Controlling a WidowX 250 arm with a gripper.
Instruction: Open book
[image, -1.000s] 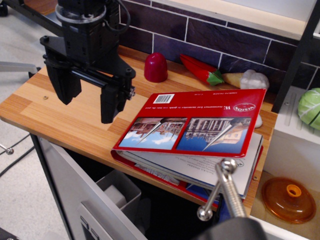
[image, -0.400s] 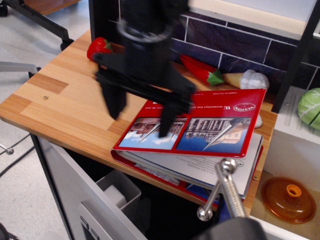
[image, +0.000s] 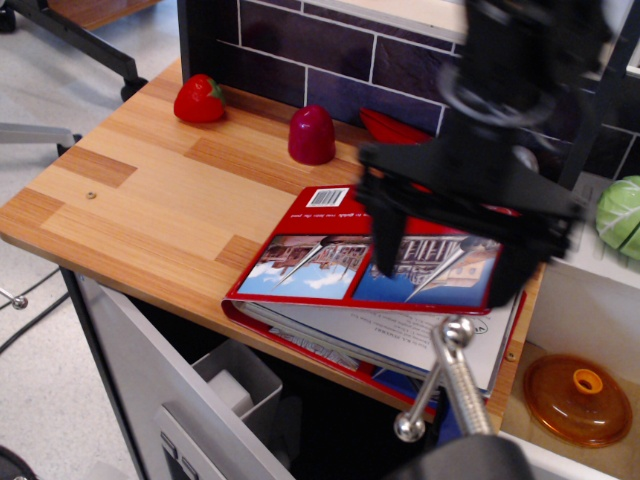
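From my screen the book (image: 340, 262) lies on the right part of the wooden counter (image: 140, 215), its near edge hanging a little past the counter's front lip, and its red cover is still down over the white pages, with only a thin wedge of page stack showing beneath it along the front. The cover carries two building photos side by side, a barcode near its far left corner, and white lettering that reads upside down to me. My gripper (image: 450, 262) hangs over the right half of the book, blurred in the picture, its two dark fingers (image: 384, 235) spread wide apart with nothing between them; the left one shows against the right-hand photo, the other near the cover's right edge (I cannot tell whether either tip touches the cover). Behind the book, against the dark tiled wall (image: 300, 60), sits a dark red dome-shaped thing (image: 312, 134), and further left near the wall a red strawberry toy (image: 199, 98); a slip of another red item (image: 395, 127) shows just behind the gripper, mostly hidden by it. Off to the right, past the counter's end, I see part of a green cabbage (image: 620, 215) on a white shelf and, lower down, an orange lid with a knob (image: 577, 396). In the near foreground a shiny metal rod with a ball end (image: 440, 385) rises in front of the book's pages.
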